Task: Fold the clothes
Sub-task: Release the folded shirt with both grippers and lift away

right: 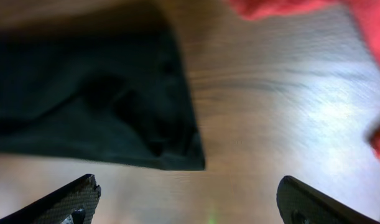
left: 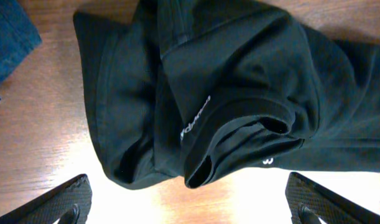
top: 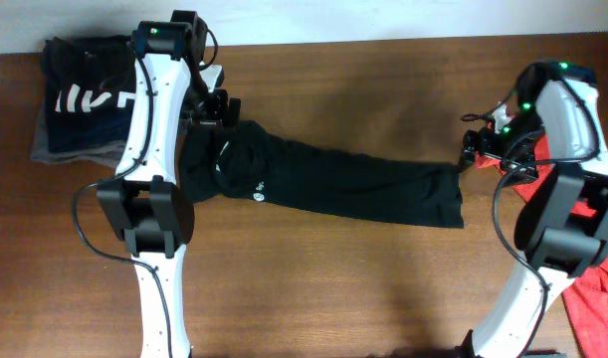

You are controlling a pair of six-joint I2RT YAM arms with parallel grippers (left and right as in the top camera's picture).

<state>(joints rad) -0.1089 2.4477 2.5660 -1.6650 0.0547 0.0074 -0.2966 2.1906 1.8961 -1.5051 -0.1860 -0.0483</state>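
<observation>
Black shirt is lying stretched out as 1 long folded strip across the middle of the table, collar end bunched toward the left edge, hem end toward the right edge. Left gripper is hanging over the collar end, fingers spread wide with nothing between them; right gripper is sitting just off the hem corner, also spread apart and gripping nothing. Red shirt is lying along the right edge, dark clothes stack at the far left corner.
</observation>
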